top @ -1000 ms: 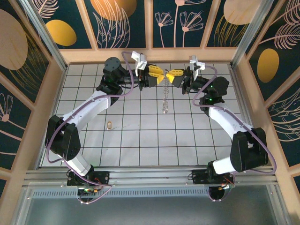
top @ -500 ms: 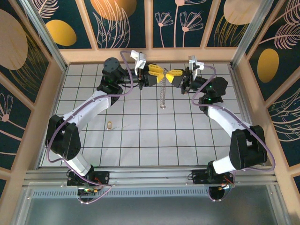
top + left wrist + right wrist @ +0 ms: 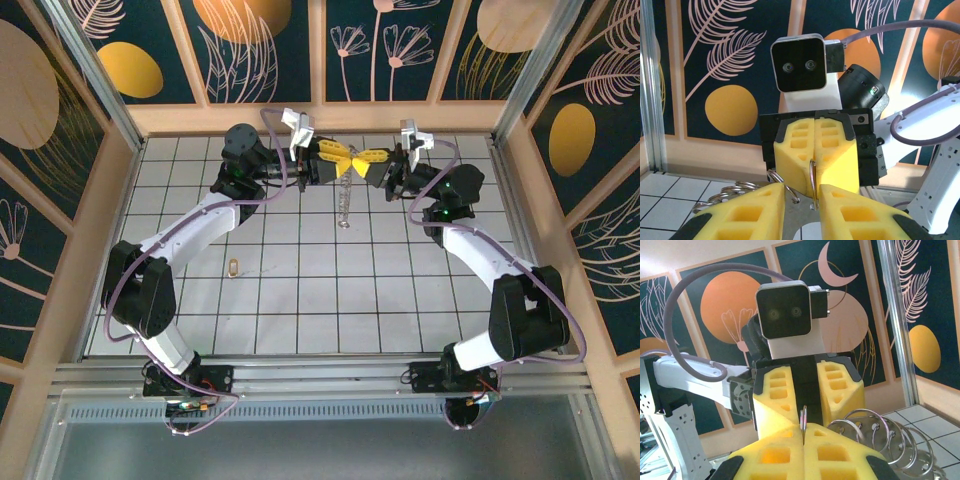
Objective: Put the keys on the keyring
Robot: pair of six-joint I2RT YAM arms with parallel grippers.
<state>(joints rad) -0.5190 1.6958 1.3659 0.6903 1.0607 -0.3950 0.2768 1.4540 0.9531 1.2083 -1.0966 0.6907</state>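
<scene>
Both jaws at the keyring (image 3: 345, 205): right jaws clamped on it, left jaws slightly parted.

White tiled floor (image 3: 300, 300); dark floral wall panels (image 3: 270, 60); wooden frame (image 3: 200, 118); metal rail (image 3: 320, 375) near edge.

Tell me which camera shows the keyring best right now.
Right wrist: the keyring sits at lower right as large, sharp linked loops, with one loop pinched in the right end effector. Left wrist catches a few loops at lower left plus one edge-on. The top camera shows it whole, hanging between the arms, but tiny.
</scene>
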